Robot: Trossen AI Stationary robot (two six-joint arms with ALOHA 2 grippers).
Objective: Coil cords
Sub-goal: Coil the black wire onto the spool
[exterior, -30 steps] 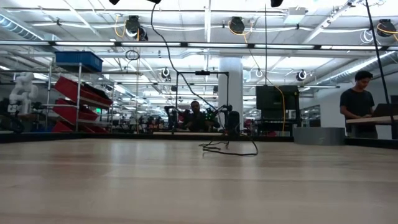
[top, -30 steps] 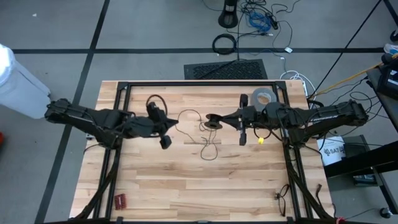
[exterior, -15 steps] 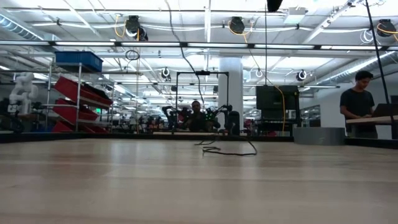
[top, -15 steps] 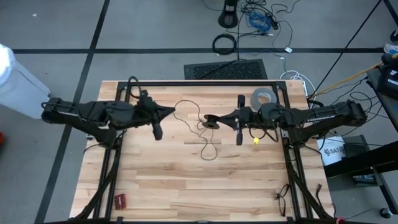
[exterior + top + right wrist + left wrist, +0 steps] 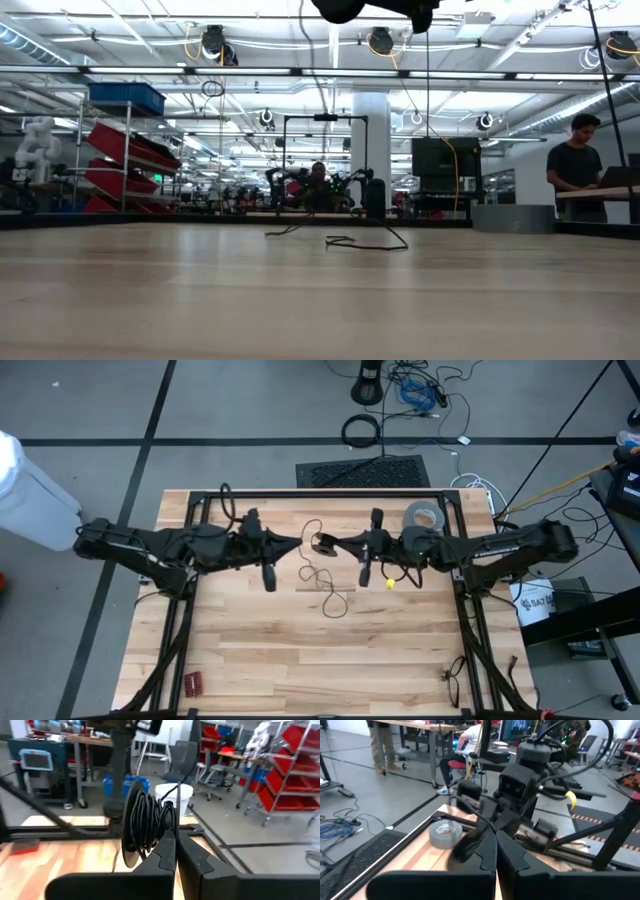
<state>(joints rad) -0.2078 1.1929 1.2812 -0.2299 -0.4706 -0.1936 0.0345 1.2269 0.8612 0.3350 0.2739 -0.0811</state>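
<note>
Right gripper (image 5: 330,543) clamped on a wound bundle of the thin black cord (image 5: 145,827), held above the table (image 5: 250,660) near its far middle. Left gripper (image 5: 297,543) pinched shut on the same cord, tip nearly meeting the right one. Loose cord length (image 5: 333,595) trailing in loops on the wood below. Grey tape roll (image 5: 424,516) near the far right edge.

The wooden table (image 5: 250,650) stands on a grey floor (image 5: 250,410) crossed by dark lines. Beyond the table, a black mat (image 5: 362,471) lies on the floor. Across the room, red bins (image 5: 120,150) fill a shelf, a white pillar (image 5: 371,130) rises, and a person (image 5: 578,160) stands at a desk.
</note>
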